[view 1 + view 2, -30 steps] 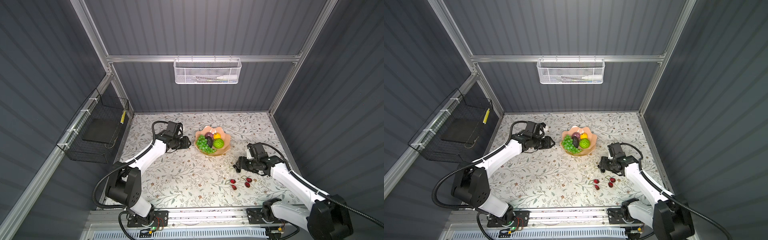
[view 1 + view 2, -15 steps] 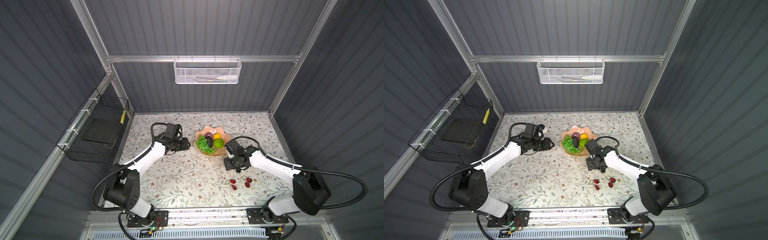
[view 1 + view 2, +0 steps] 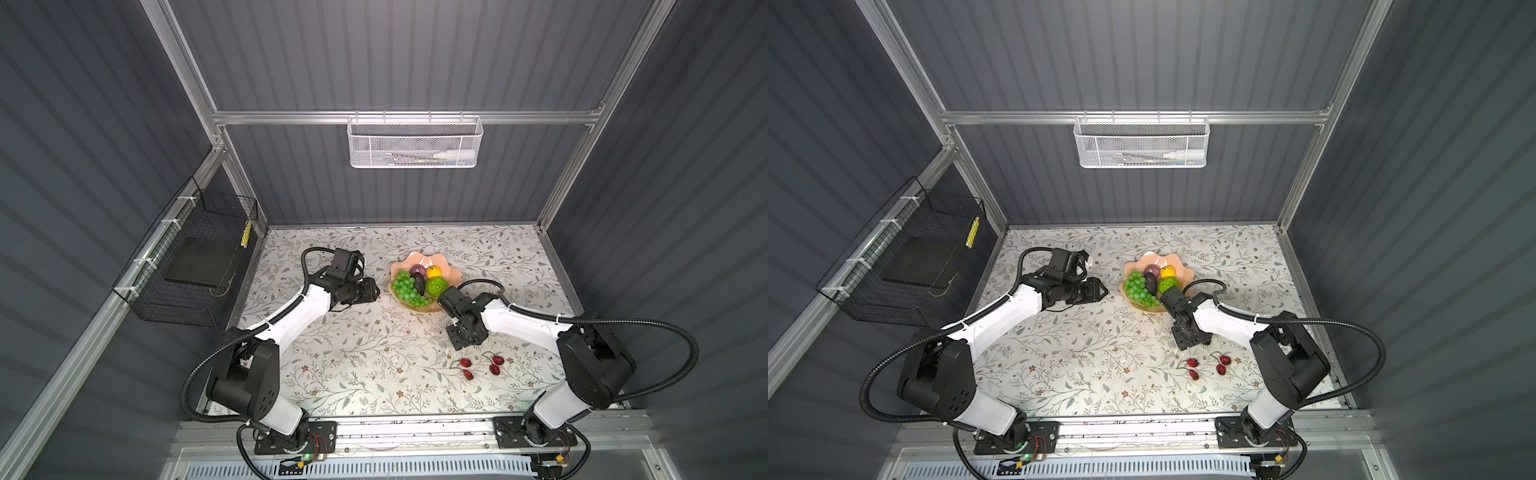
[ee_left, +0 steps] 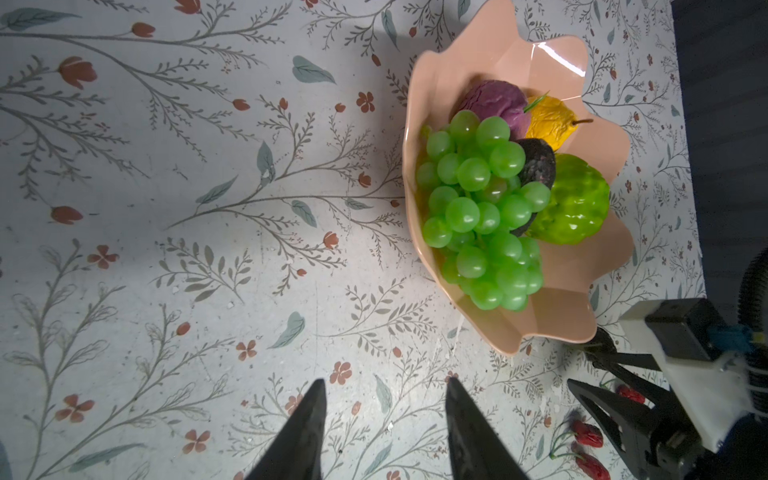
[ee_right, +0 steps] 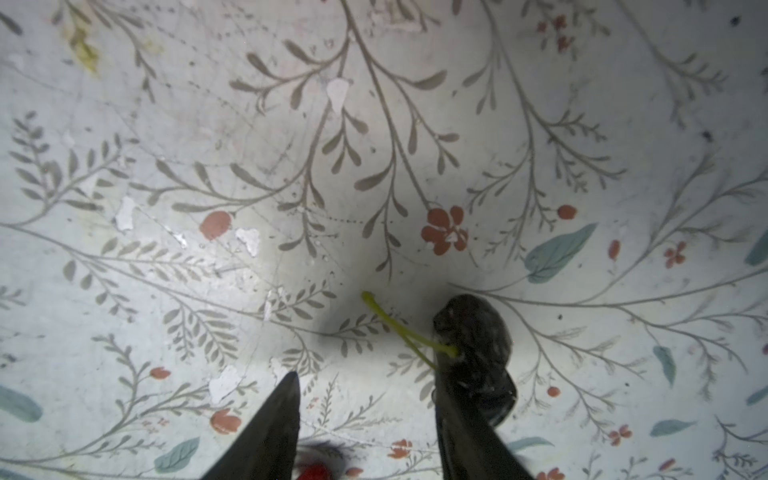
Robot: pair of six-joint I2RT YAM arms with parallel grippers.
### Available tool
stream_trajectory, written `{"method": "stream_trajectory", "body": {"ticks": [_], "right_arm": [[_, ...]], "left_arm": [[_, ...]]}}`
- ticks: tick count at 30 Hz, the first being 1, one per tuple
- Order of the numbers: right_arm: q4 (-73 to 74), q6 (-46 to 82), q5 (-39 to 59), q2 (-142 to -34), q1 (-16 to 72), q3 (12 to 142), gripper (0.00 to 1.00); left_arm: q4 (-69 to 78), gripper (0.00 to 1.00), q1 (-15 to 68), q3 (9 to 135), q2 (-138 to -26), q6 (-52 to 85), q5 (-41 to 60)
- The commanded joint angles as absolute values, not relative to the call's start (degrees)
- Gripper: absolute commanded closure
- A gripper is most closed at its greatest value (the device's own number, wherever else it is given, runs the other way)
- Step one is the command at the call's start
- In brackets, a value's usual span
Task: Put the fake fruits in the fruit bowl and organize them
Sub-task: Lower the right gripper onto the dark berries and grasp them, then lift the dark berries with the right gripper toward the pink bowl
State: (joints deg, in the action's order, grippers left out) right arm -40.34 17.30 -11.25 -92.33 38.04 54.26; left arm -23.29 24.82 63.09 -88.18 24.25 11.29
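Holding the green grapes (image 4: 478, 216), purple fruit (image 4: 494, 104), yellow pear (image 4: 548, 122), avocado (image 4: 538, 166) and lime-green ball (image 4: 573, 208), the fruit bowl (image 4: 557, 307) sits toward the back of the floral tabletop (image 3: 353, 353).
The red cherries (image 3: 497, 360) lie at the bowl's five o'clock, apart from it. Between bowl and cherries the right gripper (image 5: 365, 376) points down, jaws parted around bare tabletop, with a dark cherry (image 5: 473, 332) just beside the outer side of one finger. At the bowl's nine o'clock the left gripper (image 4: 385, 380) hovers, jaws part-open and empty.
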Motion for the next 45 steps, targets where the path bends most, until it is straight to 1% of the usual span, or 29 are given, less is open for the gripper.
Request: {"method": "stream_trajectory", "body": {"ticks": [1, 10, 16, 20, 25, 30, 33, 34, 36, 38, 45], "right_arm": [[-40.37, 16.17, -12.47, -93.75, 38.23, 55.29, 0.47], [-39.91, 16.06, -10.81, -96.43, 36.99, 56.48, 0.48], [-39.9, 15.65, -9.61, -97.82, 36.69, 57.39, 0.58], [-39.65, 15.47, -8.92, -97.78, 36.72, 57.48, 0.7], [-39.25, 15.38, -7.65, -96.79, 36.67, 56.91, 0.81], [-38.84, 15.47, -6.34, -95.39, 36.63, 56.6, 0.86], [-38.3, 15.94, -5.02, -93.66, 36.31, 56.32, 0.93], [-37.61, 16.35, -2.8, -92.69, 35.58, 55.89, 0.95], [-35.57, 17.45, 1.78, -90.37, 33.51, 54.28, 0.96], [-34.54, 18.1, 4.18, -87.72, 31.89, 53.03, 0.97], [-36.45, 17.67, 5.83, -80.97, 29.21, 55.42, 0.99]], "left_arm": [[-24.38, 0.52, 25.14, 62.56, -86.14, 24.04, 10.31], [-24.24, 0.52, 25.14, 62.62, -86.57, 23.99, 10.41], [-24.69, 0.51, 25.11, 62.67, -86.04, 23.86, 9.73], [-24.7, 0.51, 25.13, 62.91, -86.3, 23.98, 9.74], [-24.87, 0.51, 25.14, 63.01, -86.36, 23.93, 9.45], [-25.0, 0.51, 25.09, 63.02, -86.24, 24.17, 9.29], [-25.22, 0.51, 25.09, 63.15, -86.31, 24.31, 9.18], [-25.35, 0.51, 25.14, 63.24, -86.31, 24.28, 9.02], [-26.06, 0.51, 25.13, 63.82, -86.32, 23.96, 8.76], [-26.84, 0.51, 25.14, 64.38, -86.16, 23.66, 8.22], [-27.54, 0.5, 25.13, 64.82, -86.14, 23.68, 7.72]]}}
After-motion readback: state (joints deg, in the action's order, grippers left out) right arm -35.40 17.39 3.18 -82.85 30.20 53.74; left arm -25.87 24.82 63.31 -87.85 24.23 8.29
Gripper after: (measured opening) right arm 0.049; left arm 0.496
